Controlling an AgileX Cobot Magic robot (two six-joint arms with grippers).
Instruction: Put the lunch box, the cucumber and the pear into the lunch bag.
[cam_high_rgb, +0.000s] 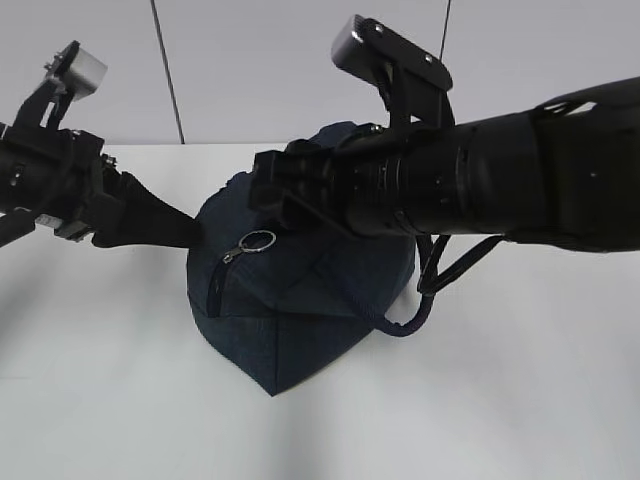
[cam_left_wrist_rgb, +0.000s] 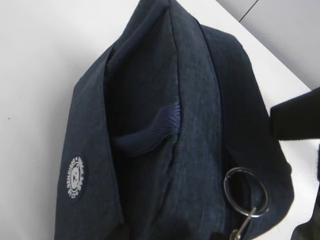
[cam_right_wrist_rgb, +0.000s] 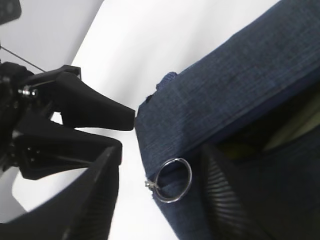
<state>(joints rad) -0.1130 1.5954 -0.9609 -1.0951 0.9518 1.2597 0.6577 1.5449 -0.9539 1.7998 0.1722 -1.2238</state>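
Found the right arm (cam_high_rgb: 480, 180) nearest the lens, a dark bulk across the right half of the exterior view, reaching in over the lunch bag (cam_high_rgb: 300, 320).

At the left edge, found the left gripper (cam_high_rgb: 150, 222) stretched toward the bag's left flank. Caught it better in the right wrist view: left gripper (cam_right_wrist_rgb: 127, 135) released, jaws parted, the upper tip touching the bag's corner seam and nothing between them.

Centre frame, saw the lunch bag (cam_right_wrist_rgb: 240, 85) standing on the white table (cam_high_rgb: 100, 380), its mouth partly gaping at the right of the right wrist view. Made out only a pale yellow-green sliver (cam_right_wrist_rgb: 250, 146) inside; could not tell which item. Spotted no lunch box, cucumber or pear on the table, so judged all three probably stowed already.

Just below the seam, noted the ring pull (cam_right_wrist_rgb: 174, 180) hanging free, with the right gripper (cam_right_wrist_rgb: 160, 200) unclenched, jaws still short of it and holding nothing.

Judged the step in hand to be the zipper, after loading. Reckoned the next move called for pinching that thin ring squarely while the left claw steadied the fabric.

Noted a looped handle (cam_high_rgb: 400, 325) drooping at lower right of the bag, a second handle (cam_left_wrist_rgb: 145, 135) lying across the top near the zip line, and a round white badge (cam_left_wrist_rgb: 75, 176) on the side. Thought the slack cloth likeliest to snag.
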